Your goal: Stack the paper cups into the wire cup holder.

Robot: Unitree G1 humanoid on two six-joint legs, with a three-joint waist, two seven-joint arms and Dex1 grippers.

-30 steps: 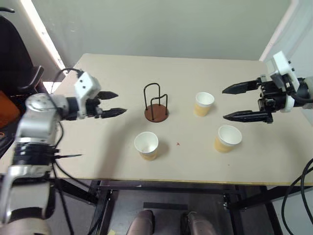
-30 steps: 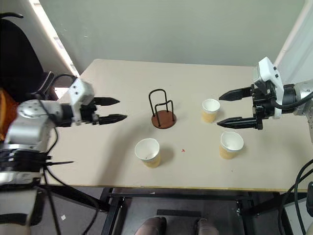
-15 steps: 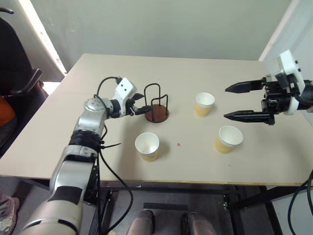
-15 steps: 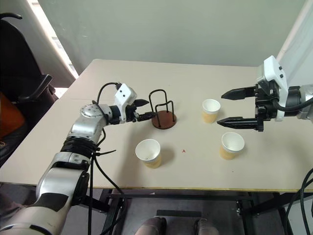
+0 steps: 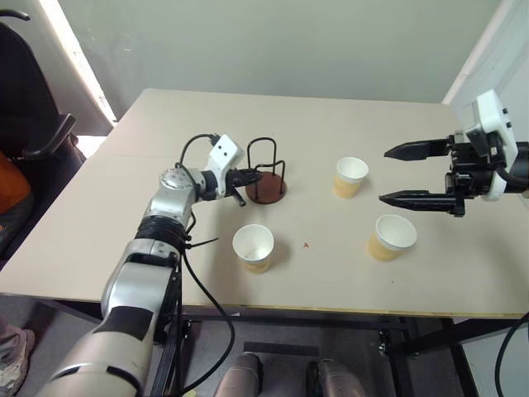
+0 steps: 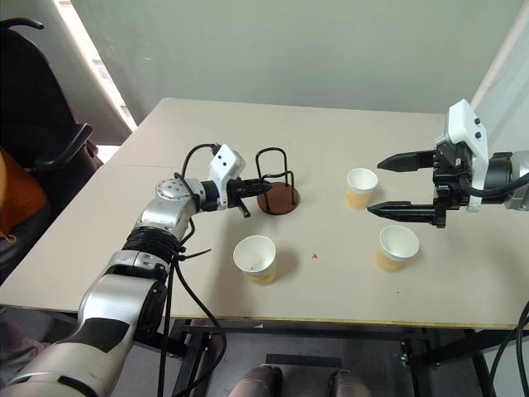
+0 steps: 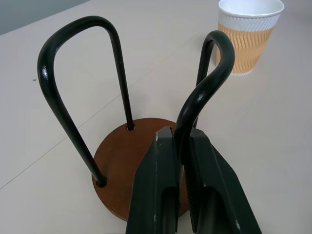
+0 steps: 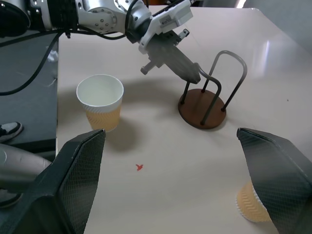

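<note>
Your left tool (image 7: 178, 146) is clamped on a wire cup holder (image 5: 266, 176) loop; right tool (image 5: 417, 175) wide open, empty. Pull sideways and the holder tips.

A pale beige tabletop (image 5: 165, 240) stands against a plain grey-green wall (image 5: 273, 41). Along the wall's left edge runs a bright strip of light (image 5: 74, 58). A black chair (image 6: 37, 132) sits beside the table's left side. Under the front edge, black metal frame bars (image 5: 273, 313) cross over grey floor (image 5: 207, 364).
</note>
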